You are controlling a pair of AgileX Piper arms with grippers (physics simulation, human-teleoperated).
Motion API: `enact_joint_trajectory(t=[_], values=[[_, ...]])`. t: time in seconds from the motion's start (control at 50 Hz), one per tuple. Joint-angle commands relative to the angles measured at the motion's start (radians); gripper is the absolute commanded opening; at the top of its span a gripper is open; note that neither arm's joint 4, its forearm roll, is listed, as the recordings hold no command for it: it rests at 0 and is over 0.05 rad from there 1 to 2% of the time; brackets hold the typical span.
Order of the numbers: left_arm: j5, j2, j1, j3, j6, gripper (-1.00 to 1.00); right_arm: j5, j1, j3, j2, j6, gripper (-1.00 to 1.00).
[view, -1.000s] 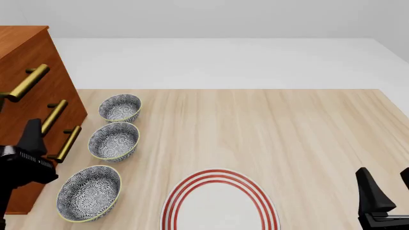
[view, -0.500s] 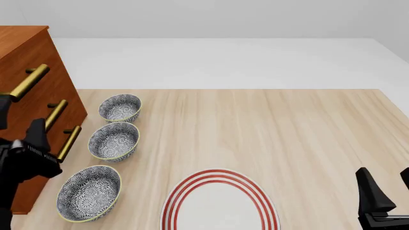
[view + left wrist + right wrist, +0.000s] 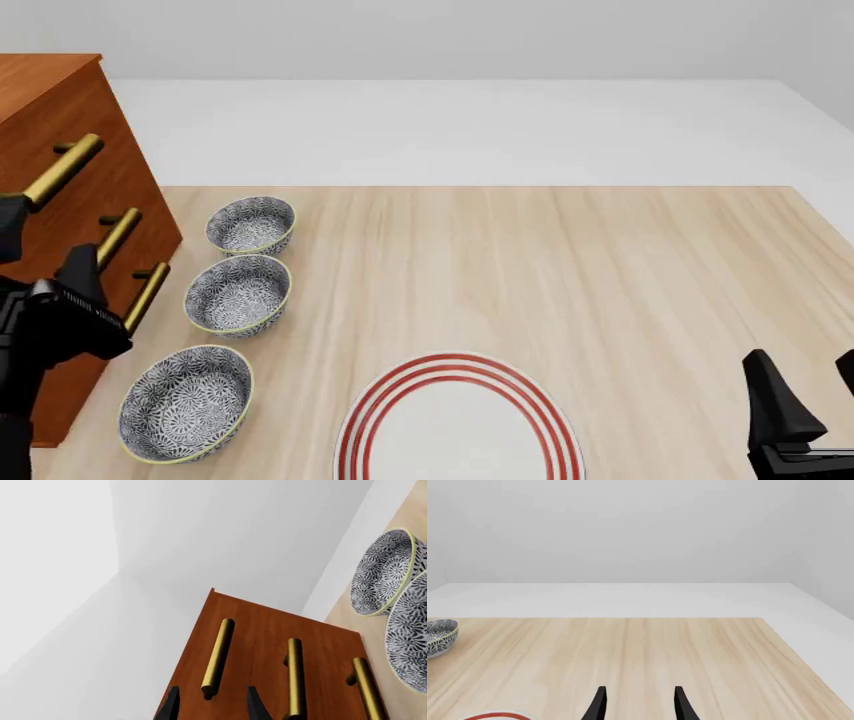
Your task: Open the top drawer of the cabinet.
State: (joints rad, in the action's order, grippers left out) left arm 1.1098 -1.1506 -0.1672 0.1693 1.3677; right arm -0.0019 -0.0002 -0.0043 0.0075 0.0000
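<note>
The cabinet [image 3: 60, 95] stands at the table's left edge; it also shows in the left wrist view [image 3: 320, 640]. Its top drawer [image 3: 96, 120] is shut and carries the uppermost brass handle [image 3: 60, 170]. My left gripper [image 3: 43, 248] is open in front of the drawer fronts, just below that handle. In the left wrist view the gripper [image 3: 212, 702] has its fingers either side of the near end of the top handle [image 3: 218, 657], without touching it. My right gripper [image 3: 807, 385] is open and empty at the front right, as the right wrist view [image 3: 639, 702] also shows.
Three patterned bowls [image 3: 251, 224] [image 3: 238, 294] [image 3: 187, 402] stand in a row just right of the cabinet. A red-ringed plate [image 3: 461, 420] lies at the front middle. The two lower brass handles [image 3: 114, 240] [image 3: 144, 295] sit below the top one.
My left gripper has risen a little and shifted slightly right. The right arm has not moved. The drawers stay shut.
</note>
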Motion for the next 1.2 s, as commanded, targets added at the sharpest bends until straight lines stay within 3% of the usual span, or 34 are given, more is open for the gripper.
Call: enact_joint_trajectory(t=[0.02, 1.2], values=[[-0.003, -0.022, -0.008, 0.014, -0.006, 1.0, 0.0, 0.0, 0.0, 0.0, 0.0, 1.0], [-0.002, -0.124, -0.082, 0.109, 0.01, 1.0, 0.0, 0.0, 0.0, 0.0, 0.0, 1.0]])
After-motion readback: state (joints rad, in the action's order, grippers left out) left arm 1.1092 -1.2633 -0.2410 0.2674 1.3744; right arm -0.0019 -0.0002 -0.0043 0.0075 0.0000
